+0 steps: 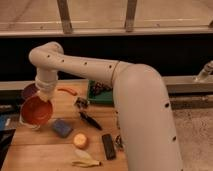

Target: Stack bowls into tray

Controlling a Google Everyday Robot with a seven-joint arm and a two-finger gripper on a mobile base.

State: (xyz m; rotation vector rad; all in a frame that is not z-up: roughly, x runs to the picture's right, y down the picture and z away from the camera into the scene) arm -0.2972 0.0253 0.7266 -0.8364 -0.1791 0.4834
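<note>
At the bottom edge of the frame a banana peel lies on the wooden worktop. Just above it are a round orange fruit and, to its right, a flat black block. A blue sponge rests a little further up and to the left, with a dark pen-like tool lying at a slant to its right.

At the left of the frame the red bowl is tilted so that its inside faces the camera. The gripper is at the top of the bowl, pointing down from the end of the white arm, and its fingers are clamped together on the upper rim. The purple bowl is right behind the red one at the left edge, partly hidden by it and by the gripper.

A thin orange-red stick lies beside the gripper on its right, and a small metal thing lies near the middle of the frame. Behind that is the green tray, with something dark inside it. The arm covers the tray's right part. Both bowls are well to the left of the tray, and neither is in it. A dark window band fills the upper frame.
</note>
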